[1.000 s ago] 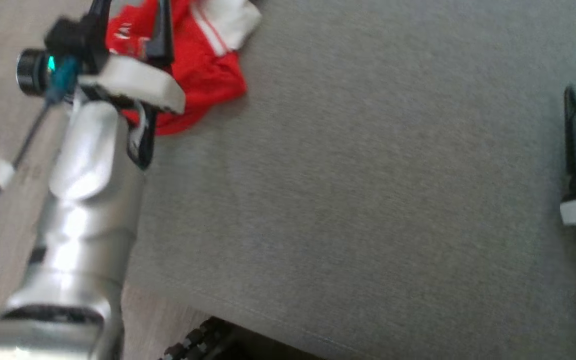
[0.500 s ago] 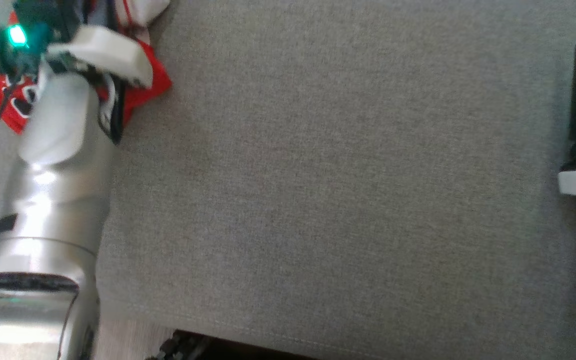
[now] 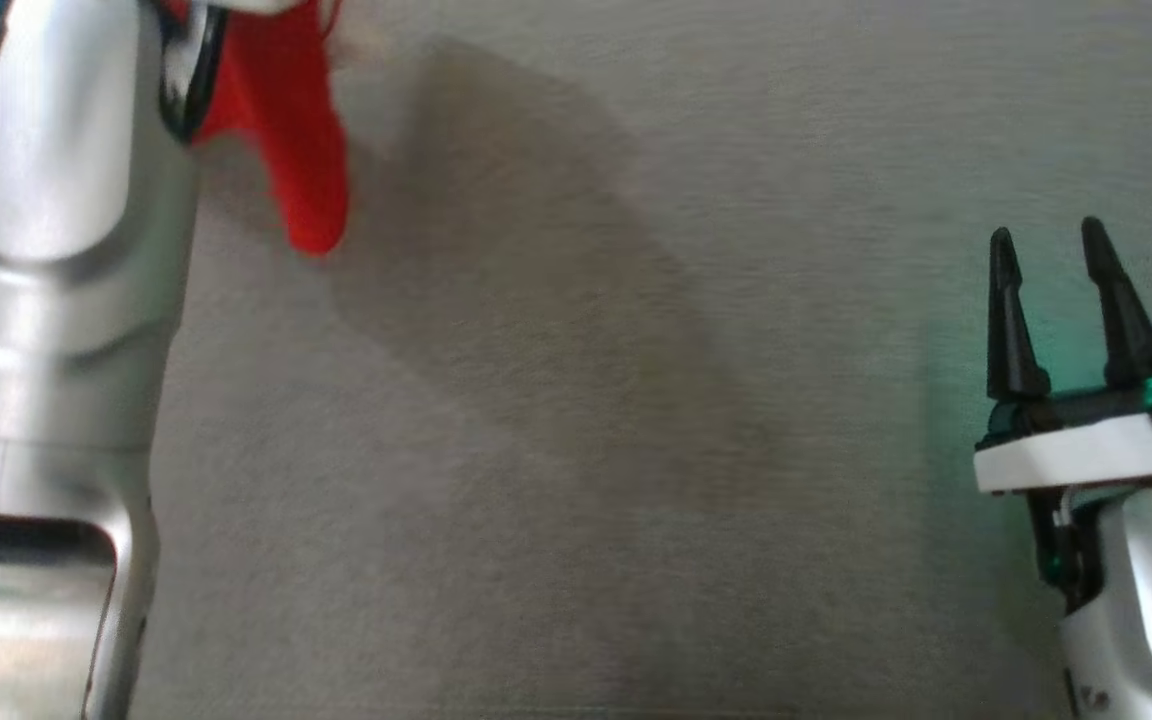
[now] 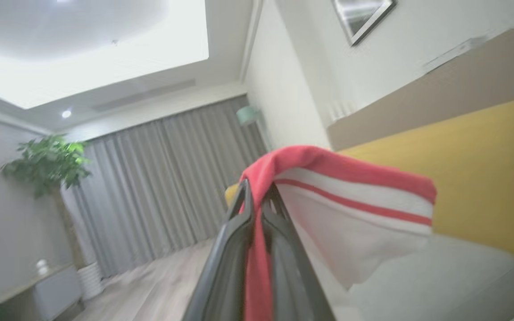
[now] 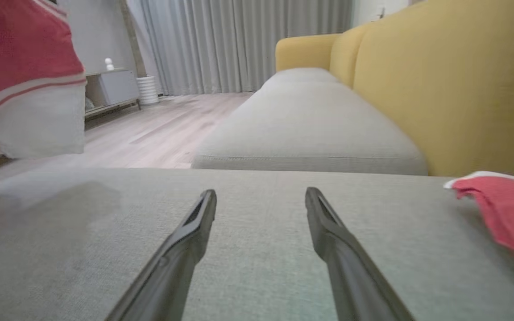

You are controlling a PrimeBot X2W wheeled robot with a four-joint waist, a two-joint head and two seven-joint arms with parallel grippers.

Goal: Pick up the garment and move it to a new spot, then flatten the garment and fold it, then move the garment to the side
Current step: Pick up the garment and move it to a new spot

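Note:
The garment (image 4: 346, 196) is red with a white striped band. My left gripper (image 4: 257, 191) is shut on a red fold of it and holds it up in the air, with the white band draped to the right of the fingers. In the head view a red tail of the garment (image 3: 301, 150) hangs beside my left forearm (image 3: 46, 200) at the top left and casts a shadow on the grey cushion (image 3: 576, 450). My right gripper (image 3: 1046, 235) hovers open and empty low over the cushion at the lower right. From its wrist, the hanging garment (image 5: 25, 89) is on the left.
The grey sofa cushion (image 5: 239, 249) spreads wide under both arms, with a yellow backrest (image 5: 440, 80) behind. A red cloth edge (image 5: 507, 214) lies on the cushion at the right of the right wrist view. Wood floor, curtains and a plant stand beyond.
The head camera has shifted. The garment has gone from a heap on the cushion to hanging from my raised left gripper. My right gripper now shows both fingers, spread apart.

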